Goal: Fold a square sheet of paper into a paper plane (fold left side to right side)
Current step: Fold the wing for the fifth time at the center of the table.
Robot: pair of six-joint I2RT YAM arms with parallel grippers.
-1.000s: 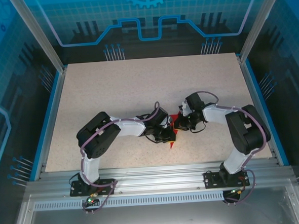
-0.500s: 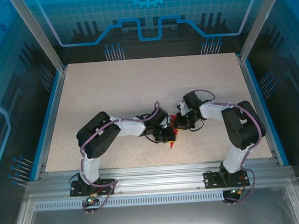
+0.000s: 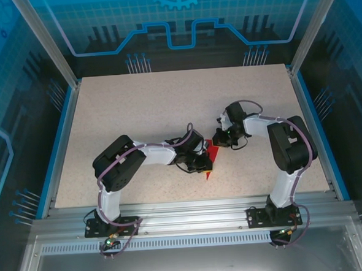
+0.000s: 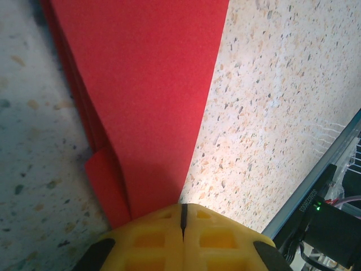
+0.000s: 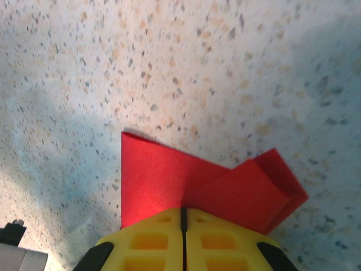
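Observation:
The red paper [image 3: 211, 153] lies on the table as a narrow folded pointed shape between the two arms, its tip toward the near edge. My left gripper [image 3: 202, 164] is shut and sits over the paper's left side. In the left wrist view the long red fold [image 4: 146, 101] runs out from under the closed yellow fingertips [image 4: 183, 217]. My right gripper [image 3: 222, 139] is shut at the paper's far right end. The right wrist view has layered red flaps [image 5: 163, 175] spreading from under its closed tips [image 5: 183, 217]. I cannot tell whether either pair of tips pinches paper or just rests on it.
The speckled tabletop [image 3: 136, 113] stretches bare to the far and left sides. A metal rail [image 3: 191, 208] runs along the near edge; it also appears with a green-lit arm base [image 4: 333, 164] in the left wrist view. Blue side walls border the table.
My right gripper has shifted a little toward the far side, and more of the red paper shows between the arms. The left gripper has stayed in place.

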